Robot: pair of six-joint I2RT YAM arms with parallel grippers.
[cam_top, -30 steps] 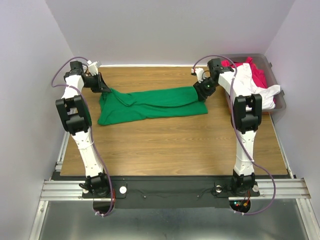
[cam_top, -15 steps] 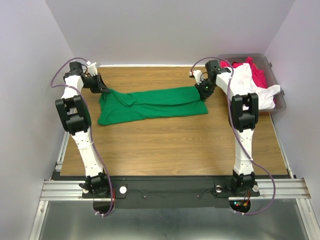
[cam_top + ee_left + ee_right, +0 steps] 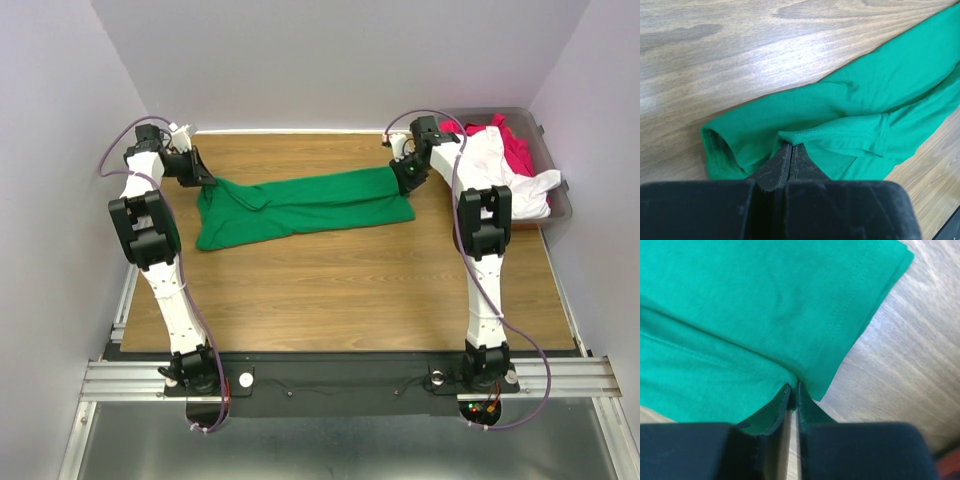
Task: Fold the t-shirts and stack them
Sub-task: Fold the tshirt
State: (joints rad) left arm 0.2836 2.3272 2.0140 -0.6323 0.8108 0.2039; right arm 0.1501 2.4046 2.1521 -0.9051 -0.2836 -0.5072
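The green t-shirt (image 3: pixel 300 207) lies stretched across the far half of the wooden table (image 3: pixel 330 290), bunched lengthwise. My left gripper (image 3: pixel 203 180) is shut on a hemmed fold of the green t-shirt (image 3: pixel 850 130) at its left end, seen from my left gripper (image 3: pixel 791 146). At the right end my right gripper (image 3: pixel 404 178) pinches the edge of the green t-shirt (image 3: pixel 740 315); my right gripper (image 3: pixel 794 386) is shut with cloth between the tips. The white t-shirt (image 3: pixel 500 170) and the red t-shirt (image 3: pixel 516 147) sit piled in the bin.
A grey plastic bin (image 3: pixel 560 205) stands at the far right corner, the white shirt hanging over its front rim. Purple walls close in on the left, back and right. Bare wood stretches from the green shirt to the near edge.
The right gripper has closed on the green shirt's right end and drawn it slightly toward the back. The left gripper has kept its grip and barely moved.
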